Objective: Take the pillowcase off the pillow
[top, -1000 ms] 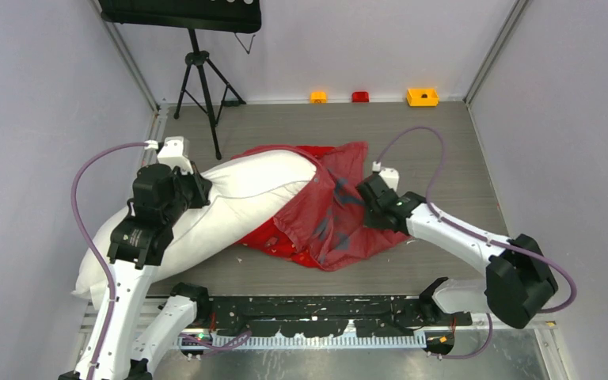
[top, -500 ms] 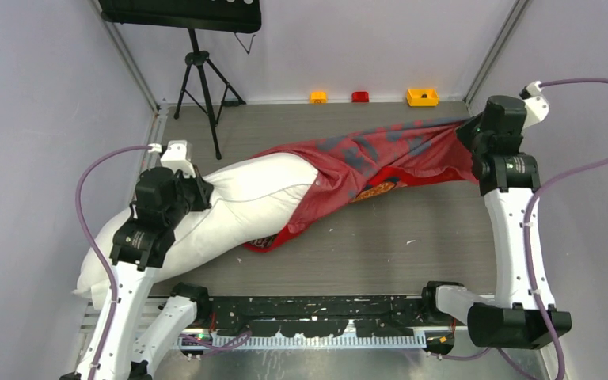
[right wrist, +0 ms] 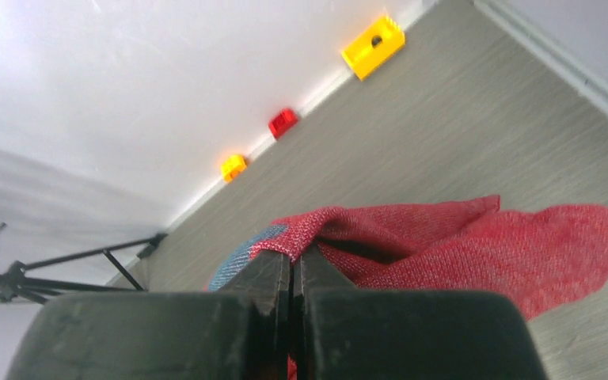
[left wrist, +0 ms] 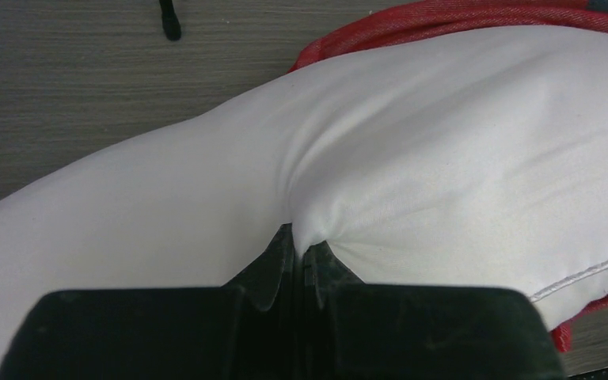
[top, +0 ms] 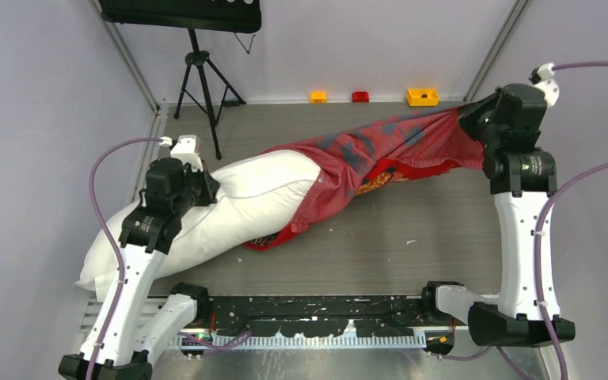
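Stretching across the grey wood-grain worktop [top: 412, 245], the pillow [top: 237, 202] lies slantwise from the near left corner toward the middle. It is plump, plain white and smooth, with a stitched seam along its edge. Its far end sits inside the pillowcase [top: 364, 154], a limp red woven sack with dark blue and yellow print. The sack is drawn in a rumpled, taut band from the pillow to the far right corner, and a strip of red also shows under the pillow's near side.

Only the overhead view takes in this whole span and both arms. The left wrist view adds the grasp: the left end effector [left wrist: 297, 237] has its black fingers closed on a pinched fold of the pillow, with creases radiating from the pinch. The right wrist view shows the right end effector [right wrist: 293, 253] clamped on a hemmed edge of the pillowcase, where the coarse weave is plain to see.

A black tripod [top: 202, 87] stands at the far left. Along the far wall sit a yellow block [top: 422, 96], a red block [top: 360, 96] and an orange block [top: 318, 96].
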Available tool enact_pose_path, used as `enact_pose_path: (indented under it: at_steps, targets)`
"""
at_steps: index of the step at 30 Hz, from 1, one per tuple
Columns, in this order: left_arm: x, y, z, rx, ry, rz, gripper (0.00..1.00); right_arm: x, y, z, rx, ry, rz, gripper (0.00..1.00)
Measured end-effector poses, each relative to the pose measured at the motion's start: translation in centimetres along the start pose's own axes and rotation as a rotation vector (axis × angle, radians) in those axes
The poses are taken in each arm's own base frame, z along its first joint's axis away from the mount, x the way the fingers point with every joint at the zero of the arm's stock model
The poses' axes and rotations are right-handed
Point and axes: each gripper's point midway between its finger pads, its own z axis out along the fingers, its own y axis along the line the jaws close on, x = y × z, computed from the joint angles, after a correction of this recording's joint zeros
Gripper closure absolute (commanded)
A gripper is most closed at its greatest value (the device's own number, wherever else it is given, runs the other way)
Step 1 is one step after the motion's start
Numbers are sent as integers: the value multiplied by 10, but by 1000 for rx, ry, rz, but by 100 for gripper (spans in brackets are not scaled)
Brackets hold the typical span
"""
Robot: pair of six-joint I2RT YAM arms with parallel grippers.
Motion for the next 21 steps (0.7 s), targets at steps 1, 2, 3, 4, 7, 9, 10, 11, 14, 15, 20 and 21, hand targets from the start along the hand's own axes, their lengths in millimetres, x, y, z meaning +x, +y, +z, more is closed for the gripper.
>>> enact_pose_path:
  at_steps: [1,2,3,4,7,9,10,11,14,15,20,21]
  targets:
    - [1,1,2,-6,8,-2,100,-11,5,-3,5,-17,-6,100]
    - [2,2,4,-14,14,-5,100,-24,12,-5,2,-39,-12,100]
    - [3,3,6,-22,19,-9,100,-39,23,-8,-8,-64,-12,100]
    - [2,4,7,-28,21,-12,100,-53,33,-11,-22,-89,-10,100]
    - [-6,3,11,-35,25,-31,100,-91,61,-17,-71,-163,3,100]
    - [-18,0,14,-34,22,-33,100,-112,76,-22,-96,-206,14,100]
    - [-26,-1,16,-35,19,-32,100,-123,84,-25,-107,-229,19,100]
    - [-33,-2,18,-38,15,-32,100,-136,92,-27,-123,-260,27,100]
    - [-58,-4,22,-53,-7,-31,100,-172,113,-37,-169,-365,53,100]
    - [-64,-4,23,-59,-16,-31,100,-177,114,-40,-174,-384,58,100]
    - [-70,15,21,-177,-55,-58,100,-182,107,-48,-161,-435,50,100]
    - [-72,22,18,-213,-70,-62,100,-179,103,-48,-149,-434,43,100]
